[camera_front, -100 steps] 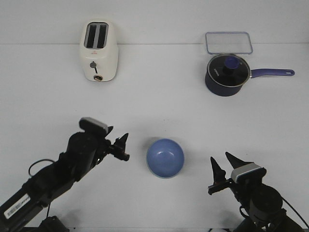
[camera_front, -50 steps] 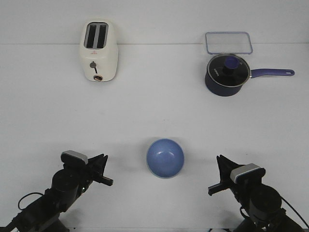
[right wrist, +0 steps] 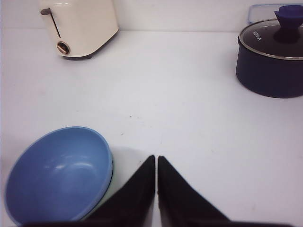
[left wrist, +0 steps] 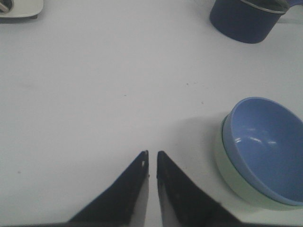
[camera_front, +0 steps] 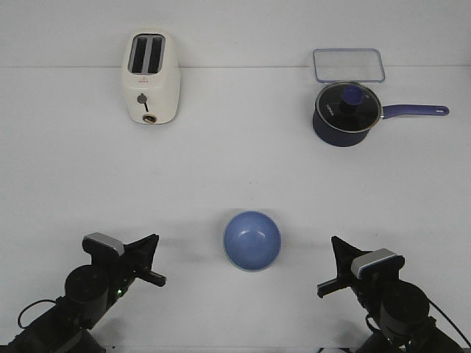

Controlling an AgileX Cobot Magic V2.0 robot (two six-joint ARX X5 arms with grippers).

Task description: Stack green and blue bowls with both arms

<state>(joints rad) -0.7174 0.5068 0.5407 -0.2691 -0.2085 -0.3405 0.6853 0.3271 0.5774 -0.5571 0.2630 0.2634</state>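
The blue bowl (camera_front: 252,240) sits nested inside the green bowl on the white table, front centre. In the left wrist view the blue bowl (left wrist: 267,147) rests in the green bowl (left wrist: 236,182), whose pale rim shows beneath it. The right wrist view shows the blue bowl (right wrist: 59,174); the green one is mostly hidden there. My left gripper (camera_front: 151,257) is low at the front left, shut and empty, apart from the bowls; in its wrist view (left wrist: 152,154) the jaws are nearly touching. My right gripper (camera_front: 333,266) is low at the front right, shut and empty (right wrist: 156,159).
A cream toaster (camera_front: 150,77) stands at the back left. A dark navy saucepan with a glass lid (camera_front: 347,112) stands at the back right, its handle pointing right. A clear rectangular lid (camera_front: 349,65) lies behind it.
My left arm has drawn back and down toward the front left, away from the bowls, and its jaws have closed. My right gripper has closed and barely moved. The bowls stayed put.
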